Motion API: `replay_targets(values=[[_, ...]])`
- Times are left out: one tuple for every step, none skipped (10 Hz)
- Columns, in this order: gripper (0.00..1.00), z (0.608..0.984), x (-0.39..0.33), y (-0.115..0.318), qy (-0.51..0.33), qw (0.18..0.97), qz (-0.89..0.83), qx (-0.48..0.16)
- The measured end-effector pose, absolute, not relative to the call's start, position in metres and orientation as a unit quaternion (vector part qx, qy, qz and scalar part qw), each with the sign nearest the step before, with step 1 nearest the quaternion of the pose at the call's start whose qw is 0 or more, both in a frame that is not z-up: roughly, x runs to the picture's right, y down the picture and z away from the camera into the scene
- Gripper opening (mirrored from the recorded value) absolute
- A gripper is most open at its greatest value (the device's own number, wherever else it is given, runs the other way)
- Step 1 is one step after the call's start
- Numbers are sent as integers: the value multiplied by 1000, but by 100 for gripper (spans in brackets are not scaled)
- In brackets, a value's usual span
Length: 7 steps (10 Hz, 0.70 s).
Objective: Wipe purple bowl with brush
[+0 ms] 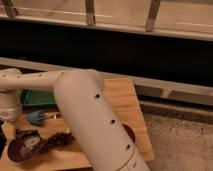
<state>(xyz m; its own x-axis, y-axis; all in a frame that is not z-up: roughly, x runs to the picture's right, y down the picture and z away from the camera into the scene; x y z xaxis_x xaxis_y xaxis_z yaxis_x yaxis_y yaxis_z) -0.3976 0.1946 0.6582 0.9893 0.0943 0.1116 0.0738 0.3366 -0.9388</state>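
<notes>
Your purple bowl [20, 150] sits at the near left corner of the table [122, 100] with the gripper [26, 135] well above its rim, so a hard press could shove it off the edge. The brush [56, 141] seems to lie just beside the bowl. I cannot tell whether the gripper holds it, so you may wipe with nothing.

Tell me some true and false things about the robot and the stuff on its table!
1. The purple bowl sits at the wooden table's front left. True.
2. The gripper is over by the dark red bowl. False: it is on the left, above the purple bowl.
3. The big white arm hides most of the dark red bowl. True.
4. The blue utensil lies inside the purple bowl. False: it lies on the table behind it.
5. The brush is right beside the purple bowl. True.
</notes>
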Motion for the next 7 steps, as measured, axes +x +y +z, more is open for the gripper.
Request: replay_targets(values=[[0, 656, -380, 195, -68, 818, 11, -571], [0, 654, -371, 194, -66, 821, 12, -567], [0, 653, -365, 192, -64, 824, 10, -562], [0, 652, -366, 190, -66, 827, 8, -559], [0, 651, -372, 186, -67, 829, 2, -556], [0, 650, -382, 183, -69, 830, -5, -554], [0, 650, -393, 180, -71, 830, -9, -554]])
